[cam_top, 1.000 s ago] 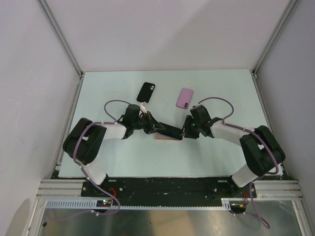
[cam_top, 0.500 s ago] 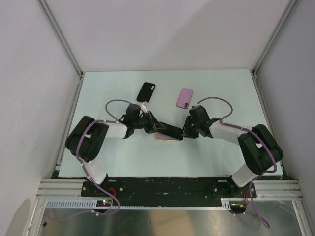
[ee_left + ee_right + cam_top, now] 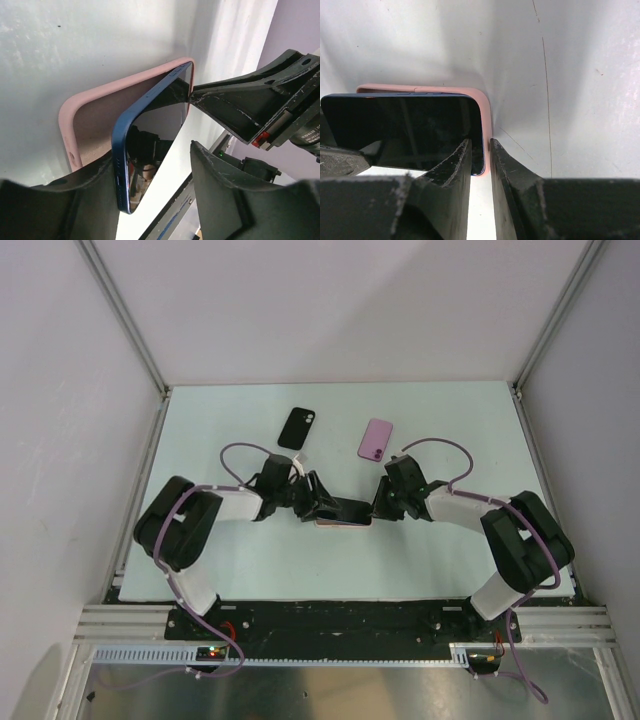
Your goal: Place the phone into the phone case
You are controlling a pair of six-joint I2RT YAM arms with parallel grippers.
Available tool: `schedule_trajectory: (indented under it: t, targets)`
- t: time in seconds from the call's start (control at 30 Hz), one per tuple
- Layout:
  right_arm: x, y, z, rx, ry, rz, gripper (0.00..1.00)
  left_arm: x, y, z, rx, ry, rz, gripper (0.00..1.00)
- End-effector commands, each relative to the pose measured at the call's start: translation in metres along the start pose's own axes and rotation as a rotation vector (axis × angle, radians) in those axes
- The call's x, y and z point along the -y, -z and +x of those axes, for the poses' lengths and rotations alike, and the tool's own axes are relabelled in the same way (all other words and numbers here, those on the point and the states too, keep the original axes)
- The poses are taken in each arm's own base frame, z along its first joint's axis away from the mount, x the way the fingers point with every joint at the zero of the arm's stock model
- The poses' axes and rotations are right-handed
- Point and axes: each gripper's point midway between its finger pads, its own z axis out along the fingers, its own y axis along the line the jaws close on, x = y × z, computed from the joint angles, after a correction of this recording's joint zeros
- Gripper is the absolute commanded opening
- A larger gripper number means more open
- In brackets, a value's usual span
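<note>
A blue phone (image 3: pixel 348 508) with a dark screen lies tilted over the pink phone case (image 3: pixel 340 524) at the table's middle. In the left wrist view the phone (image 3: pixel 155 130) has its far end down in the case (image 3: pixel 95 120) and its near end raised. My left gripper (image 3: pixel 318 502) is open, and its fingers straddle that near end (image 3: pixel 150 155). My right gripper (image 3: pixel 381 507) is at the far end. In the right wrist view its jaws (image 3: pixel 481 142) are nearly together, pinching the phone's (image 3: pixel 405 125) end edge and the case's (image 3: pixel 485 107) rim.
A black case or phone (image 3: pixel 297 427) and a purple one (image 3: pixel 376 439) lie flat farther back on the white table. Both arms meet low over the table's middle. Grey walls enclose the table on three sides.
My left gripper has opened and let go of the phone's near end. The phone lies lower over the case. My right gripper's jaws have narrowed on the far end.
</note>
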Motion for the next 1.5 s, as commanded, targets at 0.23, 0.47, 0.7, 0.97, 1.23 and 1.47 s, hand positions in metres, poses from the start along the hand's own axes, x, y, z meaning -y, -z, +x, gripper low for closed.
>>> schedule_trajectory:
  t: [0.23,0.47,0.7,0.97,1.23,1.47]
  targets:
    - [0.003,-0.002,0.005,-0.009,0.014,0.0,0.23,0.025,0.028,-0.017,0.065,-0.152,-0.026,0.69]
    - [0.001,-0.002,0.005,-0.012,0.018,-0.01,0.23,0.011,0.042,-0.018,0.074,-0.185,-0.126,0.71]
    - [0.001,-0.001,0.004,-0.008,0.019,-0.014,0.23,-0.004,0.048,-0.018,0.088,-0.204,-0.197,0.67]
    - [0.002,0.001,0.004,-0.009,0.028,-0.007,0.23,-0.005,0.047,-0.023,0.098,-0.215,-0.213,0.41]
    - [0.002,0.001,0.005,-0.009,0.033,-0.006,0.22,0.0,0.042,-0.022,0.088,-0.231,-0.219,0.29]
    - [0.001,0.0,0.006,-0.016,0.037,-0.011,0.22,-0.002,0.034,-0.02,0.069,-0.231,-0.237,0.22]
